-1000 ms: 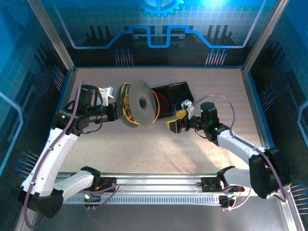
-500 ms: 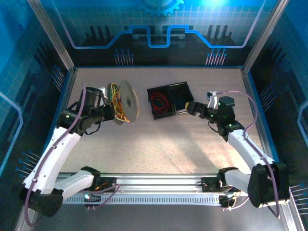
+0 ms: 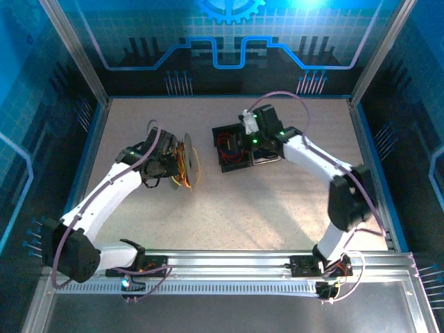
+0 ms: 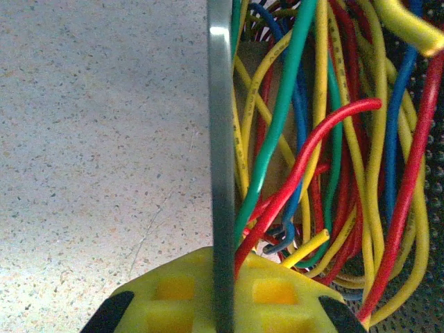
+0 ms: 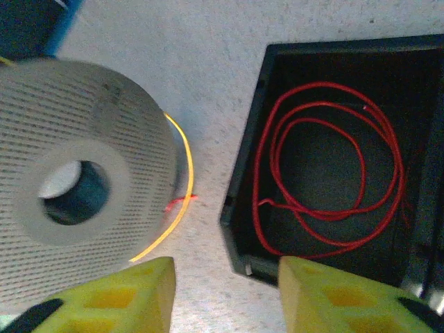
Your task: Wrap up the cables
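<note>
Over the black tray (image 5: 239,156) on the desk (image 3: 277,201), the right pincer (image 5: 225,291) is hovering part-open and empty above a loose red cable (image 5: 326,216). The left pincer (image 4: 220,295) is clamping the spool (image 3: 186,161) by its flange. Picking up is likely in hand; descending squarely onto a strand comes next.

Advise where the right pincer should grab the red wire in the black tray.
Grip the red wire on the stretch nearest the right pincer, where its loops run bunched together, and come straight down from above. It lies flat on the floor of the black tray, so the walls would likely block a sideways approach.
</note>
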{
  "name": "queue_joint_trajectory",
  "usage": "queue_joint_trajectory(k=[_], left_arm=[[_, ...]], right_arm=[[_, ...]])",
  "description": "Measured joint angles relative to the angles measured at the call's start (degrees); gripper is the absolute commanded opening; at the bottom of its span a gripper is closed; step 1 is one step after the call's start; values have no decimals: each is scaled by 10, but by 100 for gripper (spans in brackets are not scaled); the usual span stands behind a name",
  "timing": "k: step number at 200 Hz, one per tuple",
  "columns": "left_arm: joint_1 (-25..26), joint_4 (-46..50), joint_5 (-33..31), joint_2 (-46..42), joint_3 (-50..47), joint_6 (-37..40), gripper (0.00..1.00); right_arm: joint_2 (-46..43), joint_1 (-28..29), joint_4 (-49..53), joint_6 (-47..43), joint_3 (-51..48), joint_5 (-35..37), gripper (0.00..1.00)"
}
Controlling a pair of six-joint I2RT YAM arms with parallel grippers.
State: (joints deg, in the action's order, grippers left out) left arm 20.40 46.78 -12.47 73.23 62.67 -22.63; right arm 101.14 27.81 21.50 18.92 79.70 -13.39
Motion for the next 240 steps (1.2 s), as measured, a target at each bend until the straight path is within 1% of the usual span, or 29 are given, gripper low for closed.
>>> queue_joint_trajectory(k=[12,26,53,72,92,116,128,144,195,219,240], left_arm=[[5,1,-2,13,9,0,0],[12,6,-4,32,24,0,0],[20,9,-11,61,44,0,0],[23,9,-13,63,47,0,1],[26,10,-15,64,49,-4,9],[33,14,-15,66,56,-12,21],[36,14,-15,66,62,-14,23],[38,13,-15,66,71,-15,28],[39,13,-15,66,73,-15,29],[39,9,-15,66,73,-15,34],[39,8,-14,66,73,-15,34]], right_arm=[[47,4,31,-14,35,8,31],[98,6,61,-32,67,9,30],[163,6,103,-46,112,5,35],[181,6,117,-43,139,-3,45],[185,6,114,-26,166,-12,45],[190,6,93,10,192,-22,43],[196,5,78,31,198,-25,42],[209,2,56,66,199,-34,42],[254,-21,-27,184,188,-63,39],[257,-24,-65,232,176,-68,38],[257,-24,-96,268,169,-68,38]])
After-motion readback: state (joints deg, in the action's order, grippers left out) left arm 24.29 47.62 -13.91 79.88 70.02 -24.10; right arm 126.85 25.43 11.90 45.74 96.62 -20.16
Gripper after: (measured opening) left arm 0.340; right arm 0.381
